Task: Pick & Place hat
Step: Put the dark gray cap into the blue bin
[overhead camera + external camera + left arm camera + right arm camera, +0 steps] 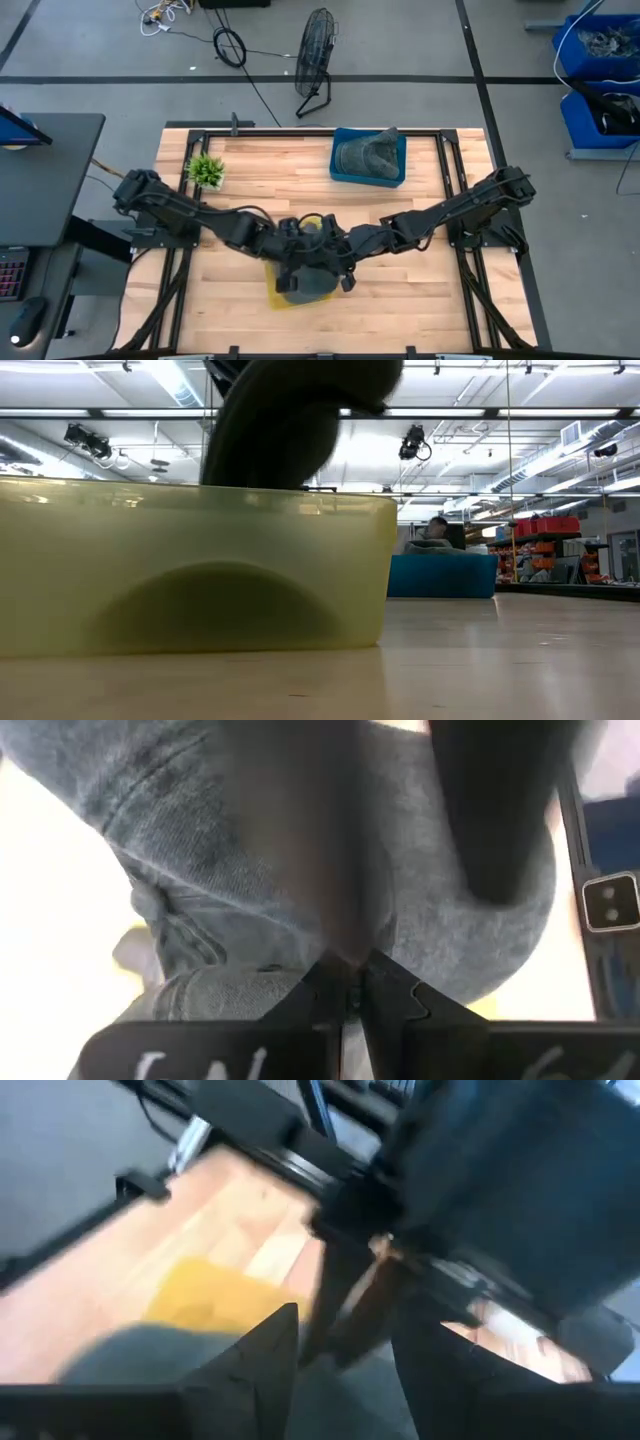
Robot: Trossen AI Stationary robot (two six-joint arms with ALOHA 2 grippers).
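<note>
A grey denim hat (303, 283) lies in a translucent yellow bin (272, 272) near the table's near edge. In the low view the hat shows as a dark dome (215, 605) behind the bin wall (330, 560), resting on the bin's floor. My left gripper (350, 995) comes from the left and is shut on a second grey hat's cloth (250, 870). My right gripper (345, 1355) comes from the right, is open, and hovers just over the hat (140, 1355), facing the left gripper. Both meet over the bin (318, 252). My left gripper pinches a fold of the hat's grey cloth (345, 945) between its two shut fingers (310, 990), coming from above and slanting from the table's left. The hat hangs above the yellow bin, over the other hat on the bin's floor.
A blue bin (340, 170) with another grey hat (368, 152) stands at the far side of the table, also seen in the low view (440, 575). A small green plant (206, 170) stands far left. Bare wood lies to the left and right of the yellow bin.
</note>
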